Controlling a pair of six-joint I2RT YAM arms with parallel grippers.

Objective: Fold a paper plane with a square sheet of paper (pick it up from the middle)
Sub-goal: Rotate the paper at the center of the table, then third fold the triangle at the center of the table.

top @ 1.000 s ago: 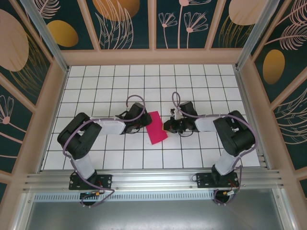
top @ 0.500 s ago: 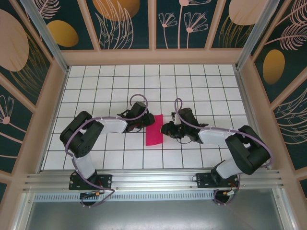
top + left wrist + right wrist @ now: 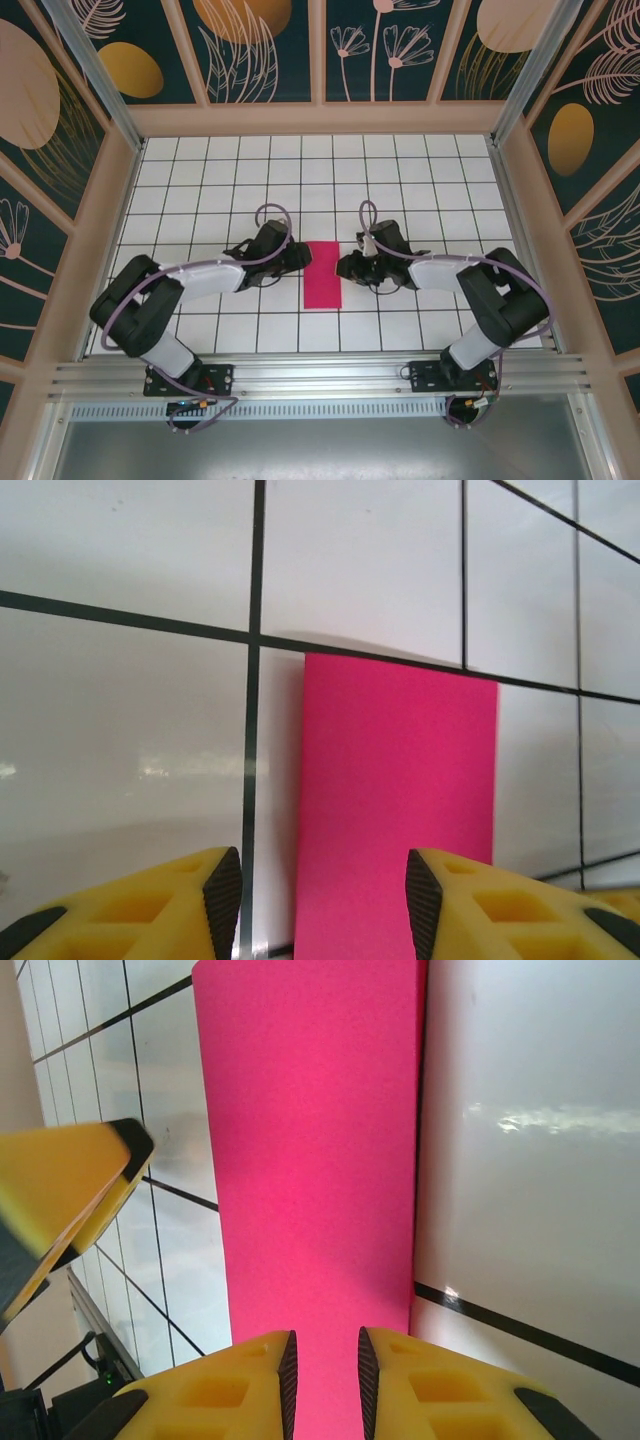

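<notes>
The square sheet of paper (image 3: 322, 274) is magenta-pink and folded into a narrow rectangle. It lies flat on the white tiles between the two grippers, and no paper plane is in view. My left gripper (image 3: 298, 258) sits at its left edge. In the left wrist view the sheet (image 3: 400, 810) runs under the half-open left gripper (image 3: 322, 900). My right gripper (image 3: 346, 268) is at the right edge. In the right wrist view the jaws of the right gripper (image 3: 322, 1380) stand a narrow gap apart over the sheet (image 3: 310, 1160), gripping nothing.
The tiled floor (image 3: 430, 190) is walled by a wooden frame (image 3: 320, 118) at the back and sides. An aluminium rail (image 3: 320, 375) carries both arm bases at the near edge. A yellow finger of the left gripper (image 3: 70, 1200) shows beyond the sheet's far side.
The sheet was tilted a second ago and now lies straight along the tile lines. The right gripper stayed at its edge and parted its jaws. The left arm rose a little and opened wider.
</notes>
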